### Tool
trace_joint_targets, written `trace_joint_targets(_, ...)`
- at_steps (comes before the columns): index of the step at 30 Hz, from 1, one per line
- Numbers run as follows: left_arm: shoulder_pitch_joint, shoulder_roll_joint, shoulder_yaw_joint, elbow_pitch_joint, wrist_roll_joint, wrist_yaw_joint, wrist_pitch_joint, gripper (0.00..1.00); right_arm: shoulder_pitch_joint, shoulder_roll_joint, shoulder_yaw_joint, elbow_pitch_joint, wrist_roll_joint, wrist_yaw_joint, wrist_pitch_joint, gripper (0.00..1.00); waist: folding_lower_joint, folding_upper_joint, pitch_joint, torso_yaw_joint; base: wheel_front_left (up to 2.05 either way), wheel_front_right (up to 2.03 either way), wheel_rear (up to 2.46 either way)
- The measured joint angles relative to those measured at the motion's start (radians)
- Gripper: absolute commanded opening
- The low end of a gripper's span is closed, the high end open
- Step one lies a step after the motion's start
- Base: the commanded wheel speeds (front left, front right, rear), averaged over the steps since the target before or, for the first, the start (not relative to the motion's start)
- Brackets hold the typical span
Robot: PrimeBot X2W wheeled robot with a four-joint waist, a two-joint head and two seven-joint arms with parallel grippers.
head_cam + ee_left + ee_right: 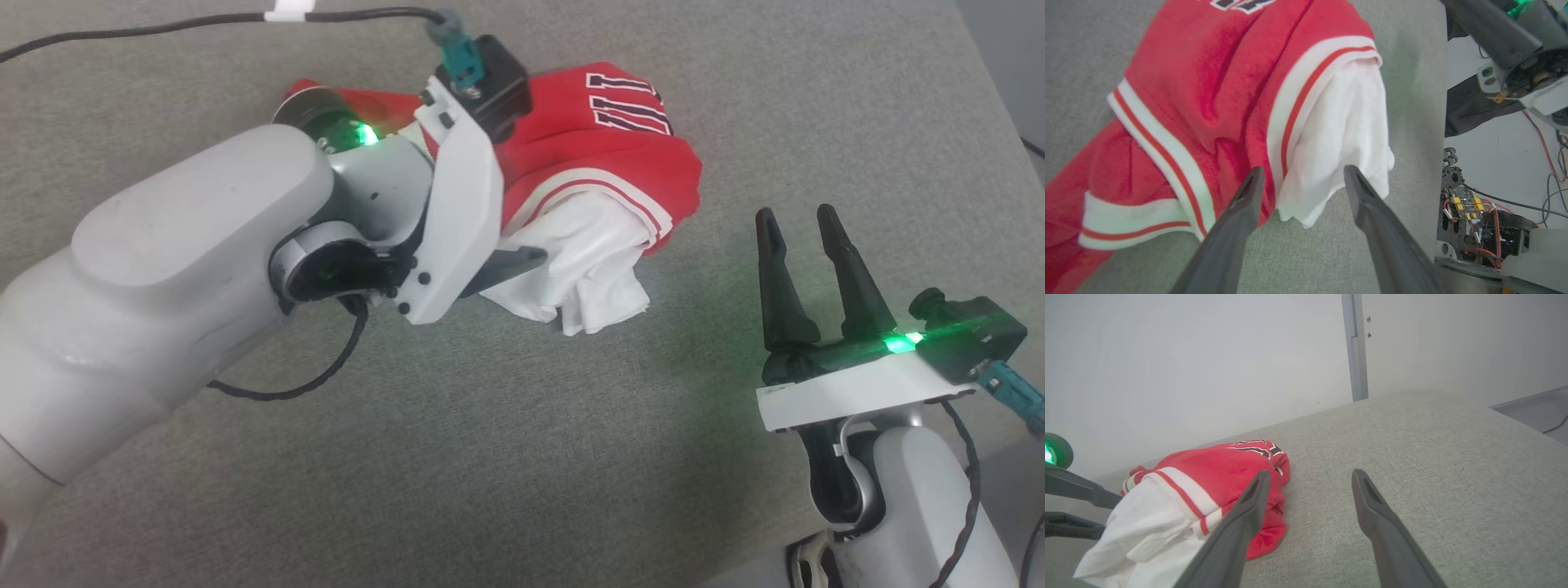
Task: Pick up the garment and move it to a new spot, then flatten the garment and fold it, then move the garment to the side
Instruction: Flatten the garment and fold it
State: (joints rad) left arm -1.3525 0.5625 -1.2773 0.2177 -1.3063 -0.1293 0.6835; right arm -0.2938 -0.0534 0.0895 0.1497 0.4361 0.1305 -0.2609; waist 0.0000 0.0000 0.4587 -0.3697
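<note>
The pale left arm (188, 245) reaches in from the lower left, bent at the wrist so the left gripper (1302, 171) points toward the robot's right, its two dark fingers spread apart. The right gripper (796, 214) sits at the lower right, fingers pointing up and also spread apart, holding nothing.

In the head view the left forearm (188, 245) and its wrist hid the left part of the garment (604, 147) and all but one dark tip of the left jaws. The chest lettering (624, 102) was creased and unreadable, and the left wrist view's top edge cut it off. The white sleeve (1139, 543) ran off the right wrist view's bottom edge.
</note>
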Motion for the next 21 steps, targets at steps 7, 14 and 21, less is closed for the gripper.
trace_joint_targets(7,0.027,-0.014,-0.003,0.042,-0.018,0.000,0.006,0.00,-0.003,0.000,-0.005,0.000,0.009,0.000,0.000,1.00,0.0000,0.0000,0.015,-0.014,0.00,0.00,0.00)
trace_joint_targets(14,0.013,0.001,-0.003,0.043,-0.046,0.000,-0.034,0.00,0.002,0.001,-0.032,0.000,-0.005,0.000,0.000,1.00,0.0000,0.0000,-0.003,0.021,0.00,0.00,0.00)
trace_joint_targets(21,-0.036,0.173,0.037,0.037,-0.073,0.000,-0.088,0.00,0.009,-0.007,-0.038,0.004,-0.026,0.000,0.000,1.00,0.0000,0.0000,-0.042,0.093,0.00,0.00,0.00)
